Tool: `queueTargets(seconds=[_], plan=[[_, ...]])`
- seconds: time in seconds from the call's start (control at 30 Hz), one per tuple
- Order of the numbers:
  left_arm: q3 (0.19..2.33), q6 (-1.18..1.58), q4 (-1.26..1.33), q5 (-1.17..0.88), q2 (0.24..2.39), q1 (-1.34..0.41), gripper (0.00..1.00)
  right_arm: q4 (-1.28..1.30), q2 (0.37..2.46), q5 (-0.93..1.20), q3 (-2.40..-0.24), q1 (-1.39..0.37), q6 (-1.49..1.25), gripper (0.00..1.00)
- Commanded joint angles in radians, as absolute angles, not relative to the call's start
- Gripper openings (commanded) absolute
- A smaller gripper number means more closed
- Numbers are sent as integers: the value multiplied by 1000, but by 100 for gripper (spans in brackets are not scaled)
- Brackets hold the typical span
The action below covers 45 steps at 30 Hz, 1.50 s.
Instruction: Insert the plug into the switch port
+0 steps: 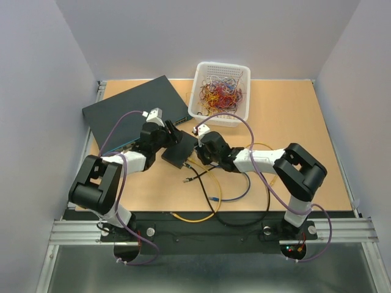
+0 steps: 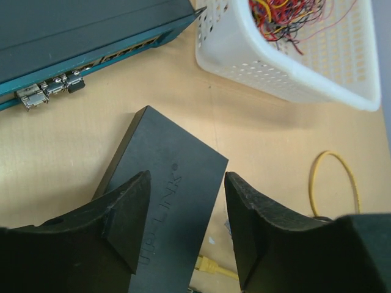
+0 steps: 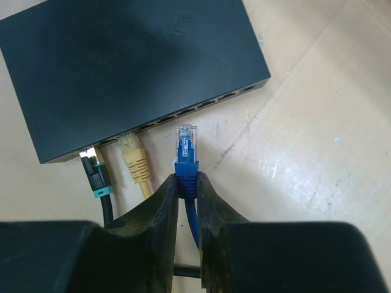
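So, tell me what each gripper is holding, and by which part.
The right gripper pinches the blue cable by the boot just behind its clear plug. The left gripper is open above the black box, gripping nothing.

On the left wrist camera I read raised lettering on the lid of the small black switch [image 2: 174, 155]: "LINK", running toward one o'clock and ending in an ® mark. The letters before it are too dim. The right wrist view shows the embossing too faintly to read.

Blue plug [image 3: 186, 152], black switch [image 3: 131, 67], white basket [image 1: 221, 93].
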<state>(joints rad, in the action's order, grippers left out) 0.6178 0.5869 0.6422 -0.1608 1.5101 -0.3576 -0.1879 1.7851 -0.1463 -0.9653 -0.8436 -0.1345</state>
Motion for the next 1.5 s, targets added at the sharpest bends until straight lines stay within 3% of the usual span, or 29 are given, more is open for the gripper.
queueTargets(seconds=[0.0,0.27,0.9,1.23,1.47], plan=[[673,531,696,-187,1569,-351,61,-144,1813,-63,-1020,-839,-100,0],[687,534,738,-215,1680,-350,56,-69,1887,-8,-1080,-839,-90,1],[713,508,704,-210,1776,-351,52,-57,1888,-100,-1127,-825,-120,0],[678,494,620,41,1652,-353,52,-54,1893,-74,-1134,-825,-127,0],[702,500,609,26,1663,-353,51,-54,1893,-54,-1127,-825,-132,1]])
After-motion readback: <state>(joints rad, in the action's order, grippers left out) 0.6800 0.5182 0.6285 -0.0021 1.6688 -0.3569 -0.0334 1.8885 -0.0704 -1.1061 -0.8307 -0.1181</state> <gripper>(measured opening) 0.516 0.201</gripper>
